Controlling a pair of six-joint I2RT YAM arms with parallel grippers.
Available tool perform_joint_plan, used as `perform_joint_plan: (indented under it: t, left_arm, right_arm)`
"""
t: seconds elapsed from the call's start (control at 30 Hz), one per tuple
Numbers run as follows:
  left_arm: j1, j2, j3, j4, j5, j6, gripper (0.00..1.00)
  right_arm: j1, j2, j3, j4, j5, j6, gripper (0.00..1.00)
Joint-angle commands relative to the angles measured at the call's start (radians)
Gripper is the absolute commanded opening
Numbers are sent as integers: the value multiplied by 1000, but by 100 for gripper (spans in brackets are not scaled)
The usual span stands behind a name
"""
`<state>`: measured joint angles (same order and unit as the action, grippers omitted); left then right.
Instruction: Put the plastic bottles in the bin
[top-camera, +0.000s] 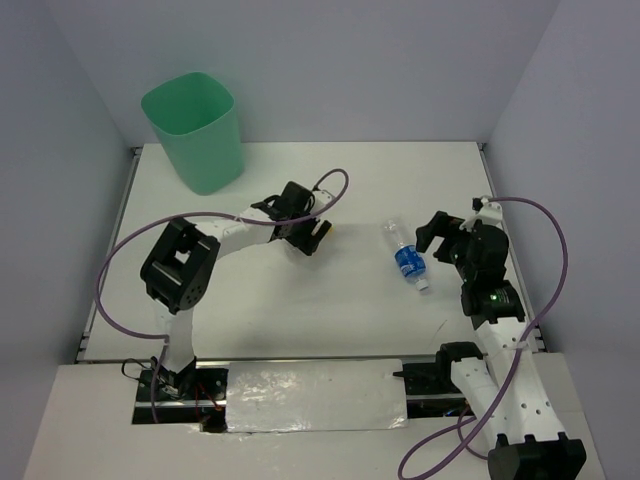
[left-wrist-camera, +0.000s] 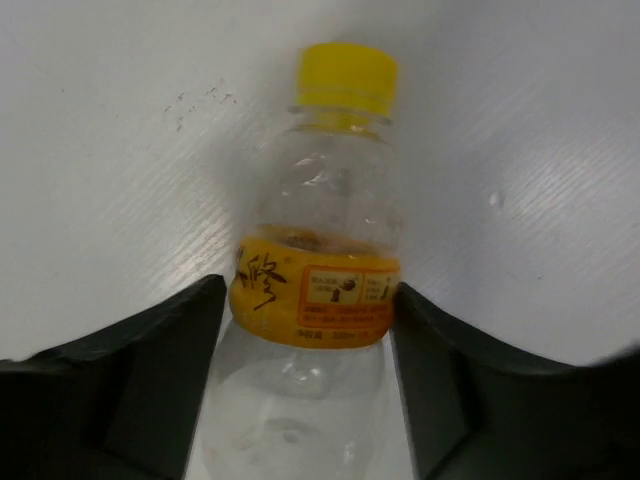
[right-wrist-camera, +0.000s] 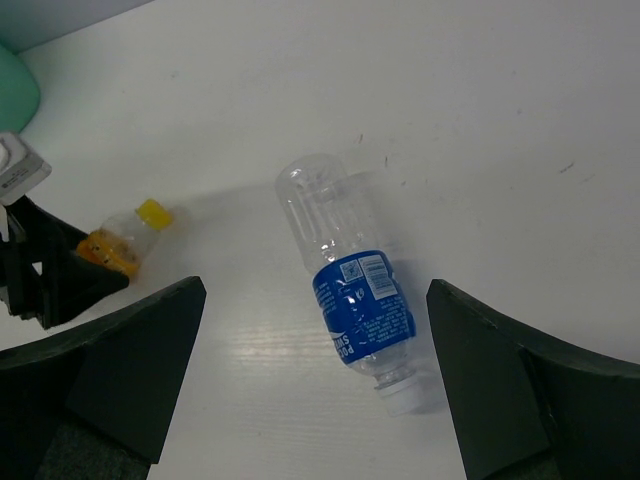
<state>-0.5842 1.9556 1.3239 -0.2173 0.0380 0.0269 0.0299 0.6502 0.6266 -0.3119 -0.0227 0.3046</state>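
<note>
The left gripper (top-camera: 312, 240) was closing on the yellow-capped bottle (left-wrist-camera: 325, 200) at its orange label (left-wrist-camera: 315, 300) of dark brush characters, while the right gripper (right-wrist-camera: 312, 295) gaped empty over the blue-labelled bottle (right-wrist-camera: 362, 310).

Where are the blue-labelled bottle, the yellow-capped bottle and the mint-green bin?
blue-labelled bottle (right-wrist-camera: 362, 308): right wrist view, on the label.
yellow-capped bottle (left-wrist-camera: 315, 300): left wrist view, on the orange label.
mint-green bin (top-camera: 205, 150): top external view, on its front wall.

White-and-black arms (top-camera: 230, 232) — looping purple cables (top-camera: 98, 283), green light
</note>
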Motion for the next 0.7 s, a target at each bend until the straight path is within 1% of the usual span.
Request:
perform_joint_plan:
  t: [0.0, 0.07, 0.1, 0.13, 0.2, 0.3, 0.33, 0.4, 0.43, 0.47, 0.53, 0.57, 0.63, 0.67]
  left_arm:
    - [-6, -29, -3, 42, -18, -59, 71]
    - [-6, -55, 0, 38, -27, -67, 61]
    - [-6, -66, 12, 33, -35, -71, 51]
    - [-6, -93, 18, 26, -35, -74, 51]
    - [-6, -127, 32, 24, -123, -74, 47]
    - [1, -191, 79, 22, -225, -61, 46]
    - [4, -210, 107, 10, -289, -59, 43]
    - [17, -216, 210, -54, -315, -38, 41]
    - [30, -218, 253, -76, -334, -25, 41]
    - [37, -216, 332, -111, -372, 14, 41]
    - [64, -210, 412, -135, -420, 21, 42]
    - [76, -207, 492, -145, -459, 22, 46]
    - [130, -193, 564, -148, -509, -10, 58]
    - [151, -187, 608, -131, -538, -31, 61]
  right_arm:
    - [-4, 14, 28, 8, 7, -12, 100]
    - [-4, 14, 30, 7, 12, -10, 100]
    - [-2, 11, 27, 8, 12, -12, 100]
    - [-4, 9, 27, 10, 15, -10, 100]
    - [-4, 8, 19, 19, 15, -10, 100]
    - [-4, 23, 25, 10, 9, -15, 100]
    - [-5, 29, 27, 10, 6, -15, 100]
    - [-4, 42, 28, 16, -2, -18, 100]
    - [-4, 57, 27, 19, -5, -19, 100]
    - [-2, 66, 30, 20, -5, -21, 100]
    - [-4, 92, 38, 10, 3, -21, 100]
    - [-2, 100, 41, 7, 4, -22, 100]
    - [-4, 111, 41, 11, 9, -21, 100]
    - [-4, 118, 38, 14, 10, -21, 100]
